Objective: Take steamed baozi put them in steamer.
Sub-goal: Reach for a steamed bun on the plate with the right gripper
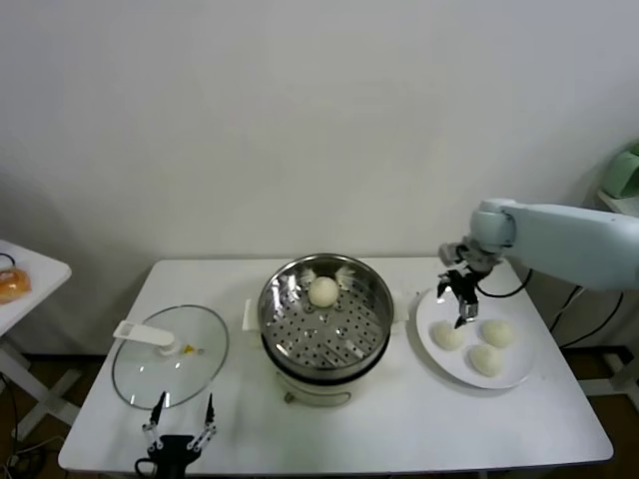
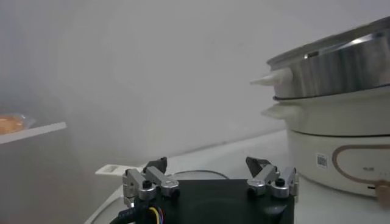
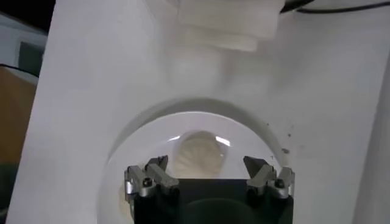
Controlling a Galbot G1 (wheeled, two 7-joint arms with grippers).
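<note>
- Two grippers are being recorded across a white table, taken here from the robot's left to its right.
- At the far left, a separate small side table is being occupied by an orange item.
- A round glass lid with a white handle is lying flat on the left part of the white table.
- The left gripper is being kept low at the near table edge, just in front of the lid; its jaws are standing apart and nothing is being held between them, as the left wrist view confirms.
- The steamer is standing at the table's centre, its perforated tray exposed.
- One steamed baozi is resting on the tray, toward the far side of the pot.
- A white plate is sitting right of the steamer, well apart from the lid.
- Three steamed baozi are lying on the plate: one on its left, one toward the far right, one nearest the front.
- The right gripper is being held over the left-hand bun, pointing down; its jaws are spread wide on either side of the bun seen below in the right wrist view, and nothing is being gripped.
</note>
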